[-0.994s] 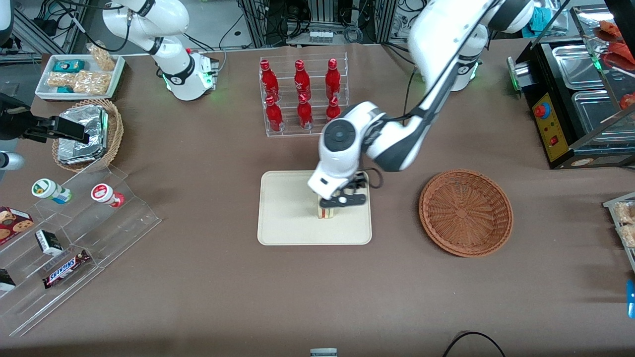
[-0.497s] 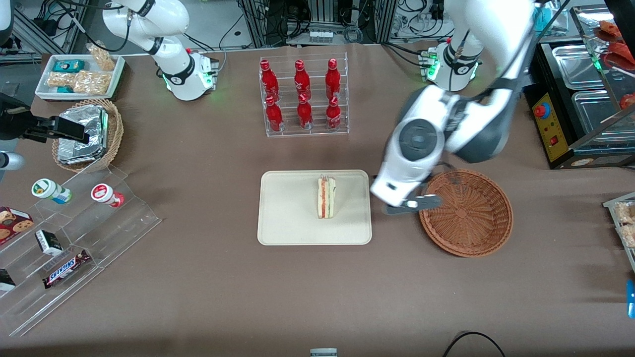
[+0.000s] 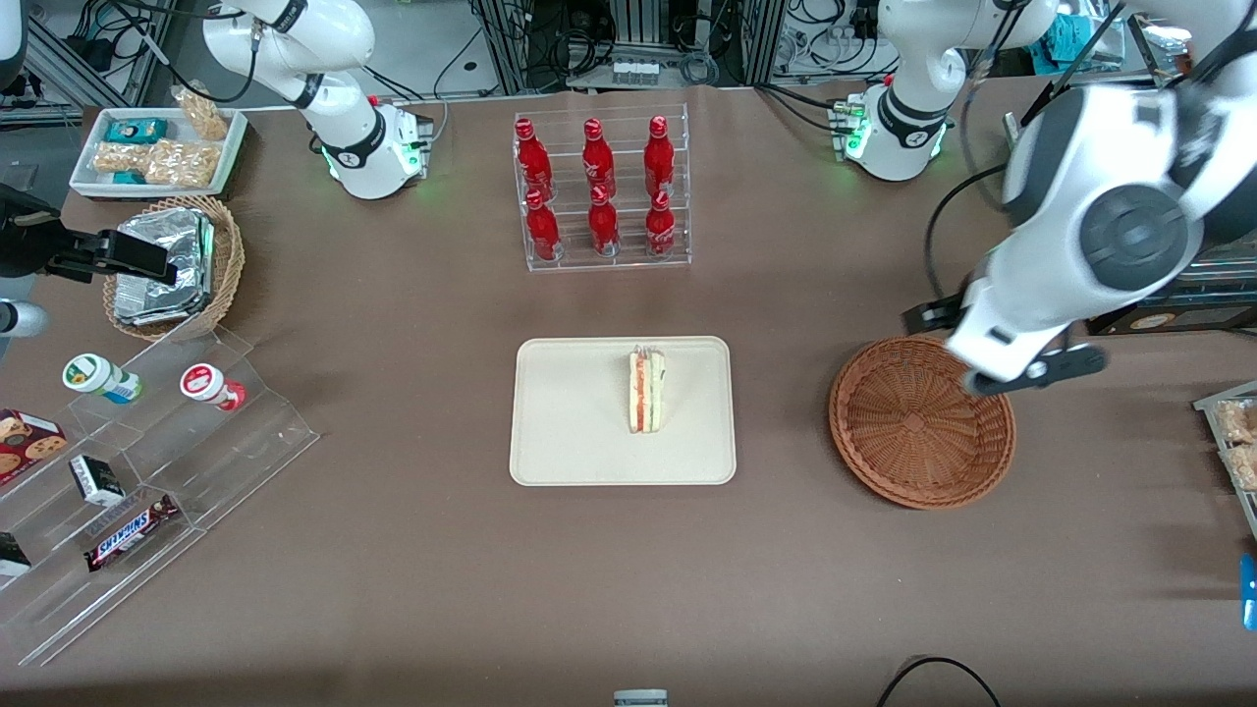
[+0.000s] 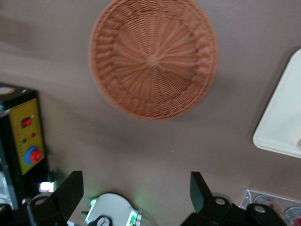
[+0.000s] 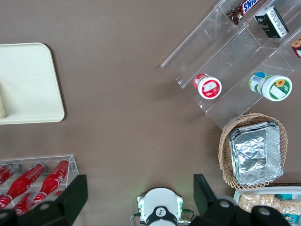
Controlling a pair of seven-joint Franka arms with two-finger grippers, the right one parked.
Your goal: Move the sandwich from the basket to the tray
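Six red bottles upright in a clear rack mid-table. Toward the parked arm's end: tan wicker basket with foil packages, white tray of snack packets, stepped acrylic stand with two lidded cups and a Snickers bar. Toward the working arm's end: black machine with yellow panel.

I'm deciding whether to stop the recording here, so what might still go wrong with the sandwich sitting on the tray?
The sandwich stands on a narrow edge on the tray, so a table bump might tip it flat. It sits near the middle of the tray, leaving a good margin on the basket side. The gripper, jaws open and empty, hangs above the basket's rim; a low move might clip it.
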